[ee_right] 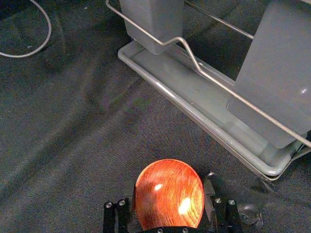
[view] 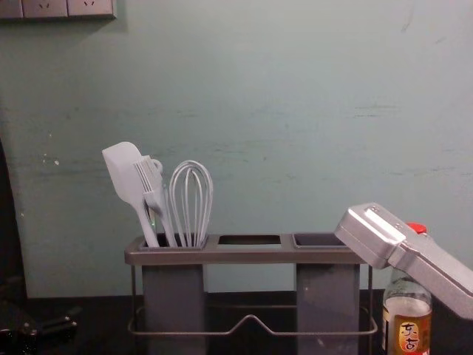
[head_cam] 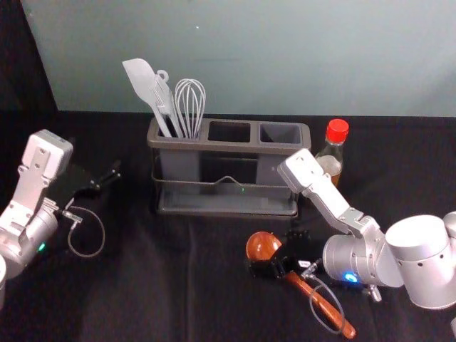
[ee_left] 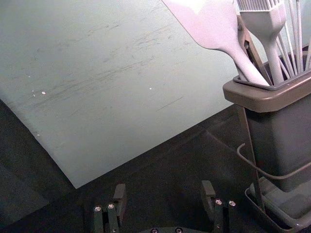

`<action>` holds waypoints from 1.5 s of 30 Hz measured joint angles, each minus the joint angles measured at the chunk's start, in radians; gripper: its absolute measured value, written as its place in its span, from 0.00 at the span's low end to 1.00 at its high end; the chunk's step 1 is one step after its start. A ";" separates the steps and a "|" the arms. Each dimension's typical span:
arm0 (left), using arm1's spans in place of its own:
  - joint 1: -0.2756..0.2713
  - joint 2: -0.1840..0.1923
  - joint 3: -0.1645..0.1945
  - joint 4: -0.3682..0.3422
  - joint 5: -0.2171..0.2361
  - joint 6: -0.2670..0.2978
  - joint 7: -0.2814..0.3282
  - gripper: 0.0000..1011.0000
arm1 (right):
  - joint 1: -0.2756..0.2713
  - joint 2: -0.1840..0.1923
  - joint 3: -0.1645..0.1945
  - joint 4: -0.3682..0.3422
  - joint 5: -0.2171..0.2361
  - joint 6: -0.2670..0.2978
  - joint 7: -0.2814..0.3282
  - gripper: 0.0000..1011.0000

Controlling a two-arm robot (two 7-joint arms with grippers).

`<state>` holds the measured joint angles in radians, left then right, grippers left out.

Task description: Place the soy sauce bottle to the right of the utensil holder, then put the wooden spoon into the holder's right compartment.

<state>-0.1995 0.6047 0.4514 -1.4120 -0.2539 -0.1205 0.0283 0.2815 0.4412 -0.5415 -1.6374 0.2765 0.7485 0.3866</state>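
The utensil holder (head_cam: 228,146) stands at the middle back; its right compartment (head_cam: 281,133) is empty. Just right of it, the soy sauce bottle (head_cam: 331,153) with a red cap is upright, partly behind the right arm in the chest view. The wooden spoon (head_cam: 320,305) lies on the table in front of the holder, bowl towards it. My right gripper (head_cam: 278,255) is low over the spoon, closed on its bowl, its fingers either side; in the right wrist view the gripper (ee_right: 169,194) frames the bowl (ee_right: 170,191). My left gripper (head_cam: 105,181), open and empty (ee_left: 163,194), hangs left of the holder.
A white spatula (head_cam: 146,84), a brush and a whisk (head_cam: 190,103) stand in the holder's left compartment. The wall (view: 295,133) rises behind the table. A wire rail (view: 251,318) runs along the holder's front. Black cloth (head_cam: 142,285) covers the table.
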 joint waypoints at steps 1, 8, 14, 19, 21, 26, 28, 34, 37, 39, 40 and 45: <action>0.000 0.000 0.000 0.000 0.000 0.000 0.000 0.99 | 0.000 0.000 0.000 0.000 0.000 0.000 0.000 0.83; 0.000 0.000 0.000 0.000 0.000 0.000 0.000 0.99 | -0.032 0.015 0.014 -0.060 -0.036 -0.065 -0.009 0.83; 0.000 0.000 0.000 0.000 0.000 0.000 0.000 0.99 | -0.074 0.027 0.044 -0.122 -0.052 -0.147 -0.012 0.83; 0.000 0.000 0.000 0.000 0.000 0.000 0.000 0.99 | -0.112 0.032 0.083 -0.164 -0.044 -0.226 -0.007 0.83; 0.000 0.000 0.000 0.000 0.000 0.000 0.000 0.99 | -0.132 0.035 0.107 -0.188 -0.031 -0.274 -0.002 0.83; 0.000 0.000 0.000 0.000 0.000 0.000 0.000 0.99 | -0.189 0.033 0.170 -0.242 0.011 -0.415 -0.008 0.83; 0.000 0.000 0.000 0.000 0.000 0.000 0.000 0.99 | -0.202 0.030 0.187 -0.256 0.024 -0.454 -0.012 0.83; 0.000 0.000 0.000 0.000 0.000 0.000 0.000 0.99 | -0.225 0.016 0.243 -0.294 0.073 -0.584 -0.024 0.83; 0.000 0.000 0.000 0.000 0.000 0.000 0.000 0.99 | -0.210 0.004 0.260 -0.296 0.091 -0.622 -0.030 0.83; 0.000 0.000 0.000 0.000 0.000 0.000 0.000 0.99 | -0.196 -0.003 0.263 -0.295 0.096 -0.635 -0.034 0.83; 0.000 0.000 0.000 0.000 0.000 0.000 0.000 0.99 | -0.181 -0.010 0.264 -0.289 0.097 -0.643 -0.040 0.83; 0.000 0.000 0.000 0.000 0.000 0.000 0.000 0.99 | -0.114 -0.032 0.250 -0.258 0.085 -0.654 -0.052 0.83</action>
<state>-0.1995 0.6047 0.4514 -1.4120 -0.2539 -0.1205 0.0283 0.1676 0.4088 -0.2916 -1.8957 0.3612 0.0946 0.3350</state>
